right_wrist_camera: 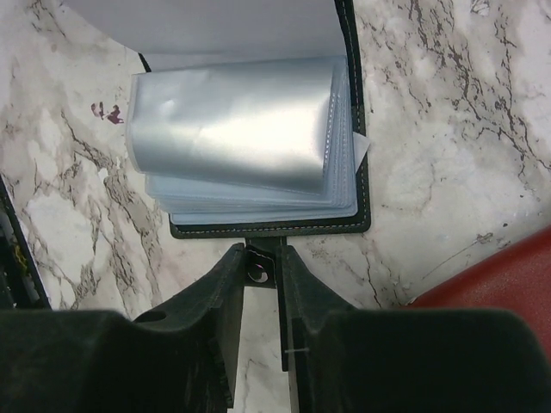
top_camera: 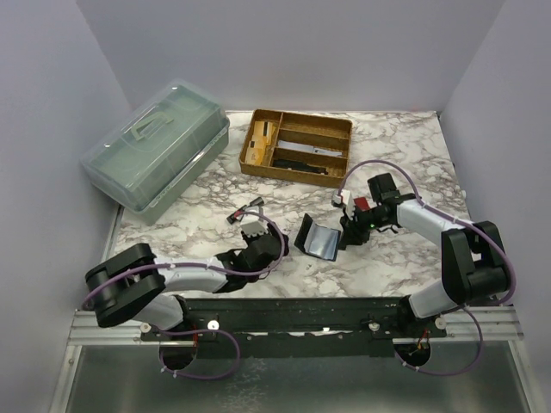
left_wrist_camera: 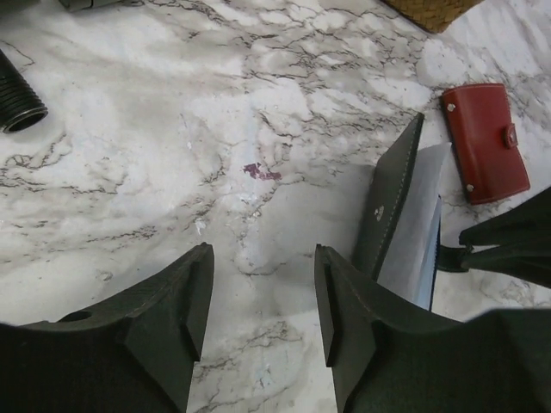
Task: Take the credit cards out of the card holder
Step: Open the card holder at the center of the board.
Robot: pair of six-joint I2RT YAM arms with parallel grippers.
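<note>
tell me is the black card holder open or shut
Open. The card holder has its covers spread apart, and its clear sleeves fan out between them.

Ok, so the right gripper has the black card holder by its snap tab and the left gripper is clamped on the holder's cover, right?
Not quite: the left gripper is open and holds nothing. The left wrist view shows only bare marble table between its fingers, with the card holder off to one side. The right gripper does have the snap tab.
</note>
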